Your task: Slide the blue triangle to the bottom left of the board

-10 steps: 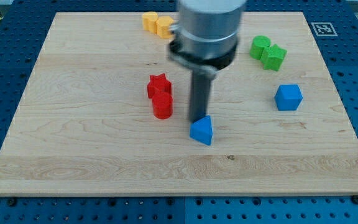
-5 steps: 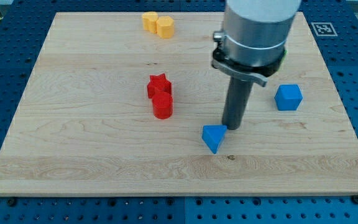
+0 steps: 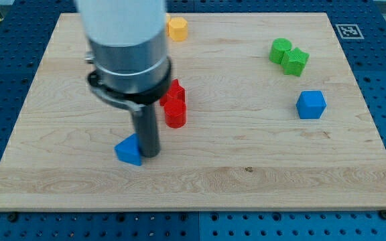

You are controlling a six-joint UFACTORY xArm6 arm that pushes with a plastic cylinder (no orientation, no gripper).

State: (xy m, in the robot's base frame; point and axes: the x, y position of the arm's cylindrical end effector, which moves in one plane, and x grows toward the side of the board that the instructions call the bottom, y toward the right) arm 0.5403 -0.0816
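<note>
Now, starting at the view's left of the pale wooden tabletop (image 3: 39,161), the small blue triangle block (image 3: 129,150) sits left of centre and toward the bottom, with my tip (image 3: 149,154) pressed against its right side, which is where a push toward the bottom left corner would have to come from. The corner is not reached; bare wood lies between it and the block. Just right of the rod stand the red star block (image 3: 175,90) and red cylinder block (image 3: 175,114), touching each other, clear of the path. A yellow block (image 3: 177,28) shows at the top. Farther right are the green blocks (image 3: 288,56) and the blue cube (image 3: 311,104), well apart (there is no pincer here, so nothing opens or closes).
</note>
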